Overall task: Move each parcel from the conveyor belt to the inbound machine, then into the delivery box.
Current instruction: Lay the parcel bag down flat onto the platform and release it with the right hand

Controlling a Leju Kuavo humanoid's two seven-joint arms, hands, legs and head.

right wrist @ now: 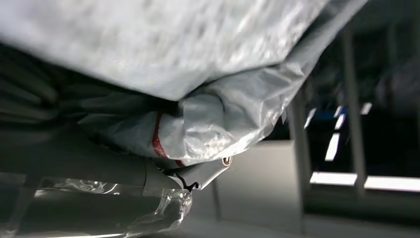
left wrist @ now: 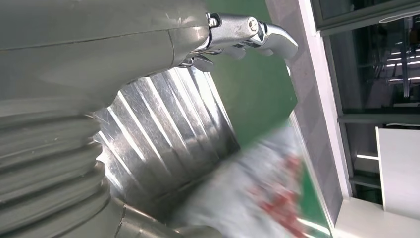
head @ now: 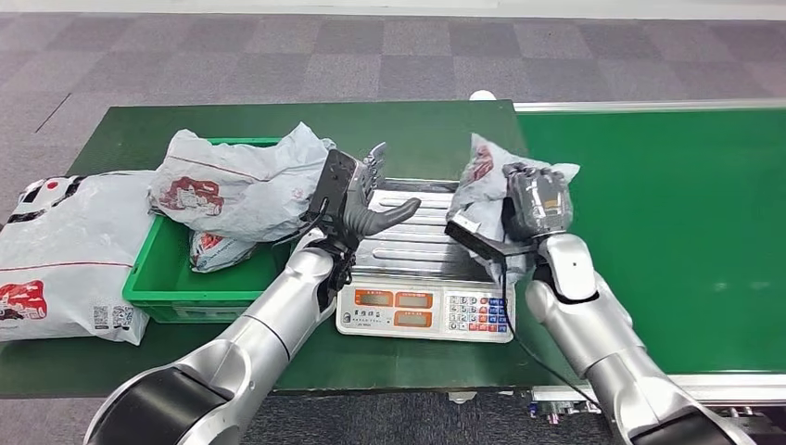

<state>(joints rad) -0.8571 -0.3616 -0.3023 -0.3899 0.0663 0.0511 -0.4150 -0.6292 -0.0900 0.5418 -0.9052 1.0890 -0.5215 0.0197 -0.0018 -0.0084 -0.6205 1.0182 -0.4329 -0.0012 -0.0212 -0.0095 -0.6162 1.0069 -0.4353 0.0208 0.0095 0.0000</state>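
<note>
The right hand (head: 536, 199) gripped a grey parcel (head: 482, 181) beside the scale (head: 422, 255); the left hand (head: 357, 197) hovered above the scale, fingers spread, empty.

Crinkled glossy grey plastic parcel bag with red print (head: 482, 181); ribbed shiny metal scale platter (head: 417, 232); smooth matt green conveyor belt (head: 667, 222); glossy green plastic crate (head: 153, 278); brushed silver metal arms.

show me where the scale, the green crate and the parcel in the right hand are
scale (head: 422, 236): head view, on its ribbed metal platter.
green crate (head: 158, 269): head view, on its near left wall.
parcel (head: 482, 181): head view, on the grey plastic left of the gripping right hand.
</note>
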